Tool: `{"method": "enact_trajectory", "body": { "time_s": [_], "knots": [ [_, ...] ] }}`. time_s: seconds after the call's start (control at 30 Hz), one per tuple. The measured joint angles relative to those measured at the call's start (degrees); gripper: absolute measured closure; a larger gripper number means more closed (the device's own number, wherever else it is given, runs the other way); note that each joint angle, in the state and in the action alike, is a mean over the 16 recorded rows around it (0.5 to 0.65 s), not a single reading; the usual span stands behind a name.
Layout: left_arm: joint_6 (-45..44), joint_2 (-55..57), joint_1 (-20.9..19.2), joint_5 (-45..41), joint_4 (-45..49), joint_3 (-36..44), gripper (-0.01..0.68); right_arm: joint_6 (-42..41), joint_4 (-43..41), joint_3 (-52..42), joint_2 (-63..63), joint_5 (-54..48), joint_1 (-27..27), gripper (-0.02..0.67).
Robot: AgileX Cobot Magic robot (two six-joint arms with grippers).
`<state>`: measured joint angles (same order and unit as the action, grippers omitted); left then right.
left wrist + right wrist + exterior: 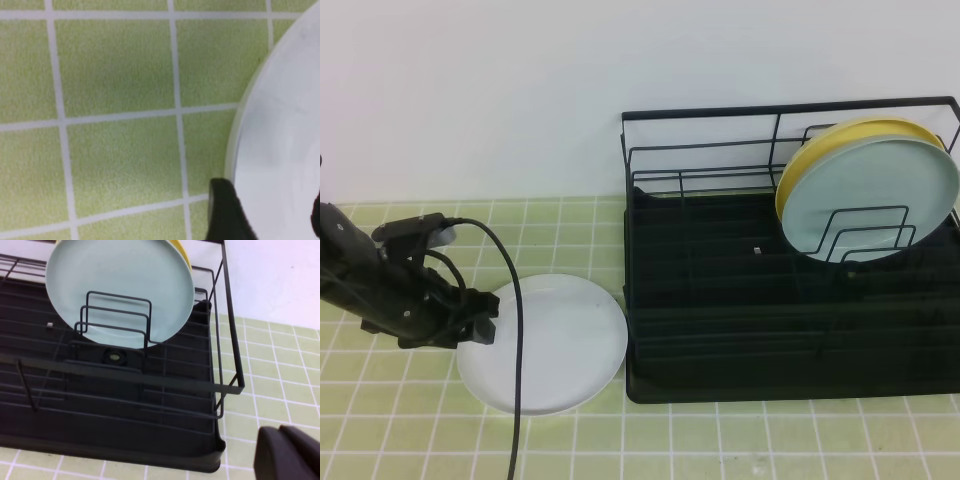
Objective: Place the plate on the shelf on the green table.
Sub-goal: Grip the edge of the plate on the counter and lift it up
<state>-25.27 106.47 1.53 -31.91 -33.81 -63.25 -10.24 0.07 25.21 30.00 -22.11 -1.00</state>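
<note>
No brand, label or readable writing shows on any item. The shelf (790, 290), a black wire dish rack w/ ribbed black tray base, stands on the right part of the green tiled counter (740, 440) and holds two plates upright at its right end: a pale blue-green plate (880, 205) in front, leaning in the wire dividers, and a yellow plate (820, 150) directly behind it, only its rim showing. The rest of the rack slots hold no dish. In the right wrist view the blue-green plate (120, 290) stands behind three nested wire loops, and a small round fitting (115, 357) sits in the tray base under it. The white plate (555, 345) lies flat on the counter just left of the rack, its right edge very near the tray base; whether they touch I cannot tell. The left hand (470, 325) is low at the plate's left rim, w/ a black cable (515, 330) from the arm crossing over the plate. In the left wrist view one dark finger (227, 210) sits at the plate rim (240, 135) and a second dark tip appears at the right border, so the jaws stand apart across the rim, not closed on it as far as is visible. The right hand (287, 452) shows only as a dark blurred block at the corner beside the rack; if it is wide or narrow I cannot tell.
</note>
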Motion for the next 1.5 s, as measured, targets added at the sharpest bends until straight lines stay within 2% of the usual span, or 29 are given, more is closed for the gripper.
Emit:
{"method": "enact_trajectory", "body": {
  "time_s": [0.37,1.07,1.5],
  "knots": [
    [-0.17,0.0,0.0,0.25,1.21,0.0,0.338,0.0,0.34,-0.07,0.0,0.0,0.0,0.65],
    [1.7,1.51,0.0,-0.34,2.72,-0.07,0.457,0.0,0.59,-0.52,0.0,0.0,0.0,0.65],
    [3.05,2.44,-0.08,-3.47,3.24,-1.84,0.625,0.0,0.59,-0.6,0.0,0.02,0.0,0.65]
  ]
}}
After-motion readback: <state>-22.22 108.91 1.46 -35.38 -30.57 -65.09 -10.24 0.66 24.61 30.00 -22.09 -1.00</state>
